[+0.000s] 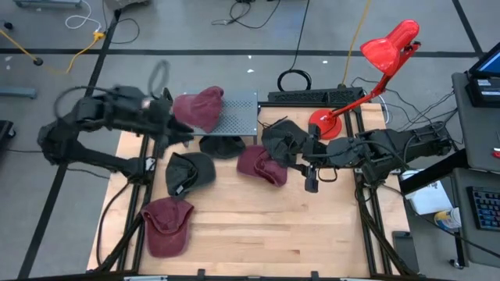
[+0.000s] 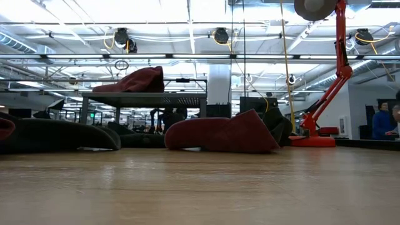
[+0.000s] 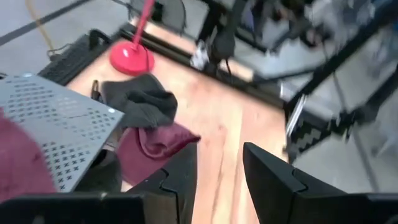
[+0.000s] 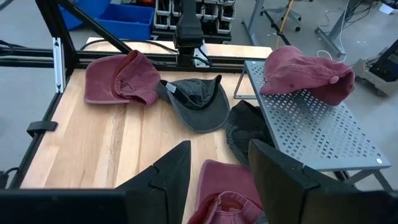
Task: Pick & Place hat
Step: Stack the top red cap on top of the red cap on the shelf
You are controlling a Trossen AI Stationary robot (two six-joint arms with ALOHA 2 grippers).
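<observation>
Three maroon hats [image 1: 201,107] [image 1: 262,165] [image 1: 166,225], three dark hats [image 1: 190,172] [image 1: 221,145] [image 1: 283,139] (one under the rack), one perforated rack [image 1: 238,117], one red lamp [image 1: 367,74]

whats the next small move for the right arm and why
Probably hold the right gripper still where it is: the left arm is the one moving now.

Non-task items: bench surroundings.
Red desk lamp [image 1: 367,70] stands with its round base at the wooden table's [image 1: 258,226] far right corner, head tilted out past the edge. Black keyboard [image 1: 308,97] lies just behind the table. Yellow cable [image 1: 58,58] trails on the floor. A person [image 2: 379,120], possibly seated, shows far right in the low view.
</observation>
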